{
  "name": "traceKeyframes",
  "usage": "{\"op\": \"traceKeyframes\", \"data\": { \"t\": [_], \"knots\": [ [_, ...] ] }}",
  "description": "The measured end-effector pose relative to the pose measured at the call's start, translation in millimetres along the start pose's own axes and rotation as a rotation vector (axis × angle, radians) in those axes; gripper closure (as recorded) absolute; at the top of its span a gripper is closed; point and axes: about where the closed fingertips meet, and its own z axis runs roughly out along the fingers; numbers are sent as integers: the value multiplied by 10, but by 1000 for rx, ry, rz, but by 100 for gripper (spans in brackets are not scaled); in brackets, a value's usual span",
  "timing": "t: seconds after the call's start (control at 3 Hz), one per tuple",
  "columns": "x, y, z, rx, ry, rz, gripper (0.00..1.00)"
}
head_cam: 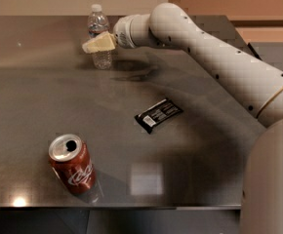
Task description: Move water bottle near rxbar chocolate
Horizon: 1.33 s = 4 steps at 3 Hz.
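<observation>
1. A dark brushed-metal table (44,96) stood before a tan wall
2. The pale two-finger gripper (96,45) reached the small clear plastic water bottle (99,37) at the far left edge; whether its fingers had closed around the label band, I could not tell for sure
3. A loose hold might topple the upright bottle
4. One bottle, one flat black rxbar chocolate wrapper (158,115) mid-table, one red soda can (72,164)

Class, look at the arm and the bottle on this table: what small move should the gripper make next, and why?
Probably close on the water bottle to secure it. The gripper is already level with the bottle's middle at the table's far side, while the rxbar chocolate lies well apart, nearer the centre.
</observation>
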Motion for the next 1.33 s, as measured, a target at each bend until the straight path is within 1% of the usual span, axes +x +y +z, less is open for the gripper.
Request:
{"op": "traceKeyframes", "data": {
  "t": [0.33,0.67,1.0,1.33],
  "knots": [
    [-70,118,30,-43,-31,23,21],
    [-122,193,38,-71,-47,35,45],
    [-180,237,-3,-75,-56,34,68],
    [-276,270,-166,-73,-70,32,91]
  ]
}}
